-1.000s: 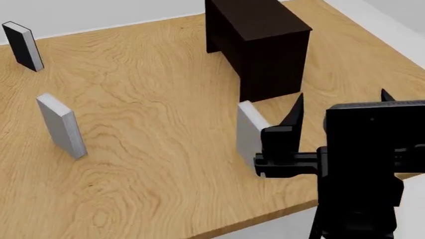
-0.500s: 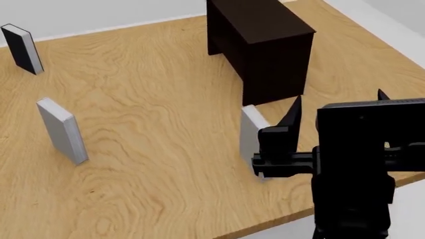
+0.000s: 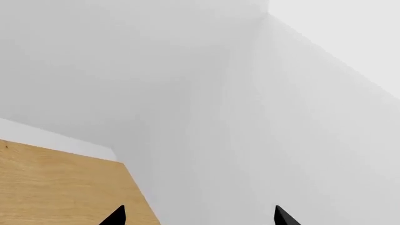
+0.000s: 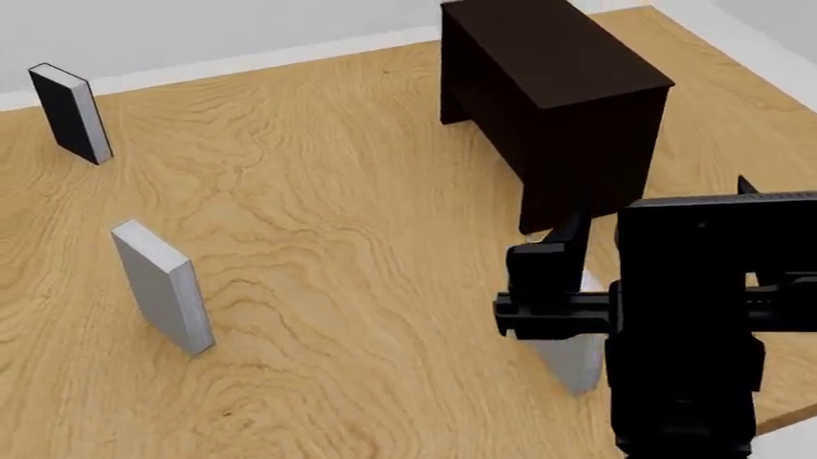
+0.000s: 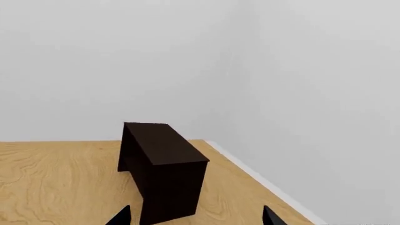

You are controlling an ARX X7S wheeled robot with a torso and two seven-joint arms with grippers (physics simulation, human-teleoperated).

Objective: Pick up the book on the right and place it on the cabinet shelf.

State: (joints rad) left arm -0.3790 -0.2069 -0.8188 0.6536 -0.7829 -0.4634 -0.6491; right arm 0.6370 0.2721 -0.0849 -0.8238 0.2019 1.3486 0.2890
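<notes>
The pale grey book (image 4: 573, 361) stands upright on the wooden table (image 4: 358, 239). It is mostly hidden behind my right gripper (image 4: 660, 203), and only its lower part shows under the left finger. That gripper is open, with nothing seen between its fingers in the right wrist view (image 5: 195, 216), where the book does not show. The dark brown cabinet (image 4: 562, 96) stands just beyond the book and also shows in the right wrist view (image 5: 166, 164). Its inner shelf is too dark to make out. My left gripper (image 3: 198, 218) is open and empty, facing a white wall.
A second grey book (image 4: 163, 287) stands upright at the left. A black-covered book (image 4: 71, 113) stands at the far left back. The table's right edge runs past the cabinet (image 5: 250, 173), with white wall beyond. The table corner shows in the left wrist view (image 3: 62, 187).
The head view has shifted, so the table's things sit further right and lower in the picture. The right-hand book has slid from beside my right gripper's left finger to behind and below it.
</notes>
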